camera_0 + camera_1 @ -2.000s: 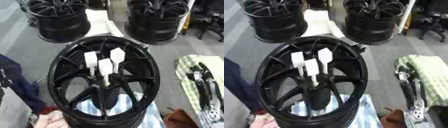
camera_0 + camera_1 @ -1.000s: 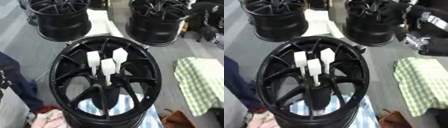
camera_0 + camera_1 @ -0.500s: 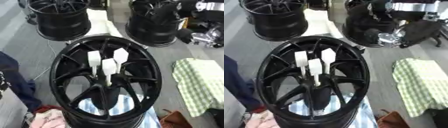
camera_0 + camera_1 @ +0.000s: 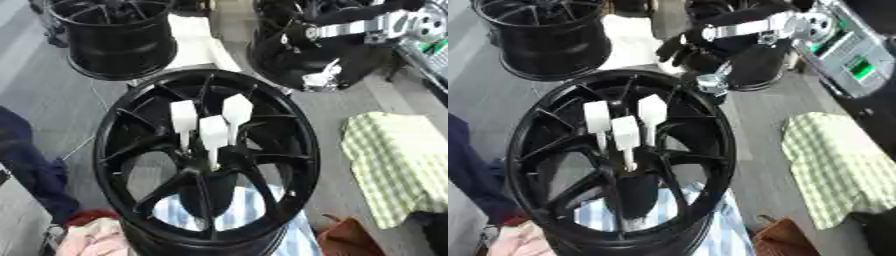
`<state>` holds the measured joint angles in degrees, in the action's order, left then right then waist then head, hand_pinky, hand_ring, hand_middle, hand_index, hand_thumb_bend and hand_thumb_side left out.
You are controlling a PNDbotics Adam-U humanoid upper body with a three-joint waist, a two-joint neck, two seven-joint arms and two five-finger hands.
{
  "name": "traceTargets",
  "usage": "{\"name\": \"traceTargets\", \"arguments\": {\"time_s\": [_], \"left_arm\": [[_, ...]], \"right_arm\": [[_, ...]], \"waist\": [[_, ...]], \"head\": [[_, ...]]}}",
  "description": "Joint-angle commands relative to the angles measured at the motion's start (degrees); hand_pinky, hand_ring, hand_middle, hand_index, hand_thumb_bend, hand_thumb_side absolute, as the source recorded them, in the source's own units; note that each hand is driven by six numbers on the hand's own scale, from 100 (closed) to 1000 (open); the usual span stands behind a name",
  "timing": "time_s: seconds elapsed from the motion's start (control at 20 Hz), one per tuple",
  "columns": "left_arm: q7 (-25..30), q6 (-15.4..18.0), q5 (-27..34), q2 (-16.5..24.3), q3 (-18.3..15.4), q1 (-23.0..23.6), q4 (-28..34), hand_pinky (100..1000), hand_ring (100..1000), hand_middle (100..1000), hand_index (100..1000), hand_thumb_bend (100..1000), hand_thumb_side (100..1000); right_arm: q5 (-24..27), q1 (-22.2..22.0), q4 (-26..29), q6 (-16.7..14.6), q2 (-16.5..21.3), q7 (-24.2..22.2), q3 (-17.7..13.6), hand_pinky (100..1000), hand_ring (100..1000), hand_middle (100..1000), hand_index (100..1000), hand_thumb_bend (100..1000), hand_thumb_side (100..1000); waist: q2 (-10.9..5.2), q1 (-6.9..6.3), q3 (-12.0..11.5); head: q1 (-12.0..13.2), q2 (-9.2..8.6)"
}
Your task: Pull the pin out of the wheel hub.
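Reaching in from the upper right, my right hand (image 4: pixel 682 47) has open fingers holding nothing; three white pins (image 4: pixel 626 131) stand in the wheel hub (image 4: pixel 623 165) below.

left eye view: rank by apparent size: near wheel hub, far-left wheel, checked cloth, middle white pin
1. Near wheel hub, by far the largest.
2. Checked cloth.
3. Far-left wheel: looks close to the cloth, but it is cropped by the frame and farther from the camera, so this order is unsure.
4. Middle white pin, smallest.
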<state>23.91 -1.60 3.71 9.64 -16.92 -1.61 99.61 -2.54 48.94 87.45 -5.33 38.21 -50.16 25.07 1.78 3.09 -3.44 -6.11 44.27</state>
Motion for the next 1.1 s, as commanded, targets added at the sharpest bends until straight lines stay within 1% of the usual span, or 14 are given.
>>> {"name": "traceTargets", "arguments": {"time_s": [0.05, 0.4, 0.65, 1.1], "left_arm": [[0.32, 0.12, -0.14, 0.72, 0.21, -0.82, 0.93, 741, 1000, 747, 931, 100, 918], [0.69, 0.14, -0.16, 0.50, 0.49, -0.86, 0.83, 742, 1000, 748, 931, 100, 918], [0.90, 0.11, -0.13, 0.44, 0.63, -0.90, 0.82, 742, 1000, 748, 931, 100, 918], [1.34, 0.00, -0.17, 0.24, 0.90, -1.02, 0.82, 742, 1000, 748, 932, 100, 918]], "right_arm": [[-2.98, 2.09, -3.48, -1.67, -1.83, -0.50, -0.63, 917, 963, 965, 1000, 100, 590], [-8.71, 4.05, -8.17, -5.08, -6.29, -1.71, -0.08, 921, 965, 956, 1000, 100, 565], [-13.92, 4.81, -10.30, -7.48, -8.59, -1.80, 0.55, 925, 967, 951, 1000, 100, 558], [-20.80, 5.20, -15.68, -10.57, -12.16, -1.80, 0.14, 929, 971, 952, 1000, 100, 556]], "waist": [[-0.40, -0.35, -0.03], [-0.37, -0.51, -0.51], [-0.41, -0.50, -0.83], [-0.47, -0.45, -1.76]], "head": [[-0.51, -0.15], [-1.61, -0.15], [-2.12, -0.15], [-2.93, -0.15]]}}
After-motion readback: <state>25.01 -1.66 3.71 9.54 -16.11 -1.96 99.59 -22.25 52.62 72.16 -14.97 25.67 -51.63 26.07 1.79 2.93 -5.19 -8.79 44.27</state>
